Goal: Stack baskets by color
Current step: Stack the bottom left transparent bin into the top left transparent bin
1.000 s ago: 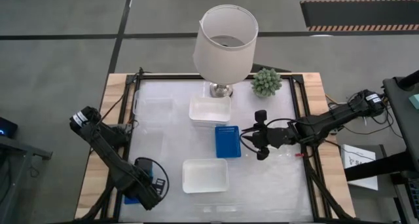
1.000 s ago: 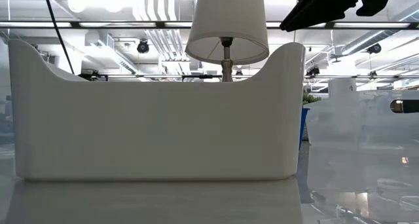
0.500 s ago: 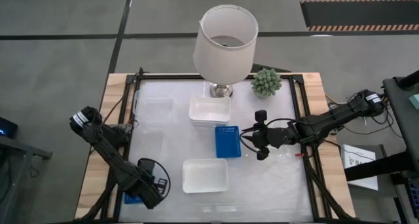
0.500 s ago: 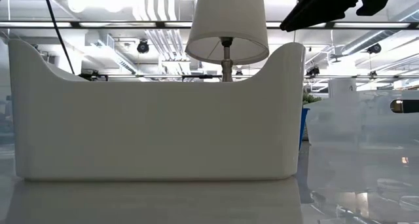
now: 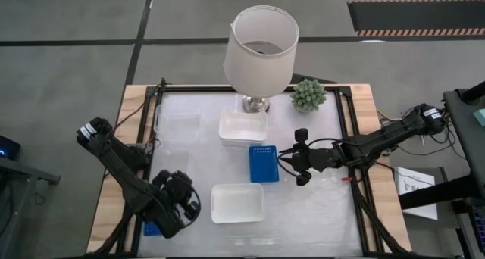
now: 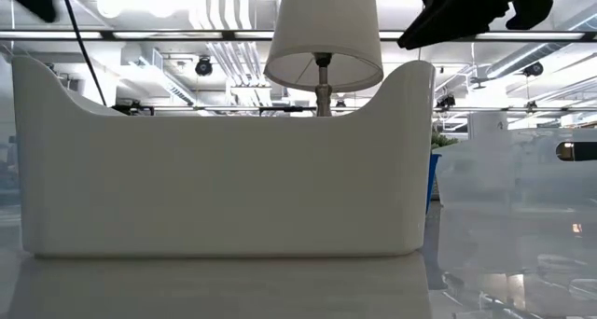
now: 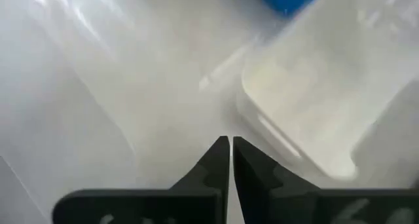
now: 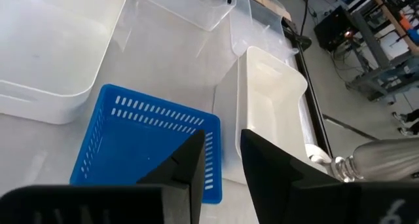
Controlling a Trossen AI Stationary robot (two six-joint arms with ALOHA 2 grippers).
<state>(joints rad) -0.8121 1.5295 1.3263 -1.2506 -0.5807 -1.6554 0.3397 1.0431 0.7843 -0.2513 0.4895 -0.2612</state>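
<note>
Two white baskets lie flat on the table: one near the front point(image 5: 238, 202), one by the lamp point(image 5: 243, 128). A blue basket point(image 5: 264, 163) rests on its bottom mid-table. Another blue basket point(image 5: 151, 229) shows at the near left corner, half hidden under my left arm. My left gripper point(image 7: 230, 144) is shut on nothing and hangs above the table left of the near white basket point(image 7: 301, 119). My right gripper point(image 8: 221, 142) is open and hovers at the middle blue basket's point(image 8: 147, 149) right rim, clear of it.
A lamp with a white shade point(image 5: 261, 47) and a small green plant point(image 5: 308, 95) stand at the far edge. Clear see-through containers point(image 5: 178, 123) sit at the far left. In the low view the near white basket point(image 6: 224, 160) blocks most of the table.
My left hand has rolled about its own line and tipped, rising a little and drifting from the near left corner toward the near white basket; it now shows at the low view's top left corner. The baskets have stayed put.
</note>
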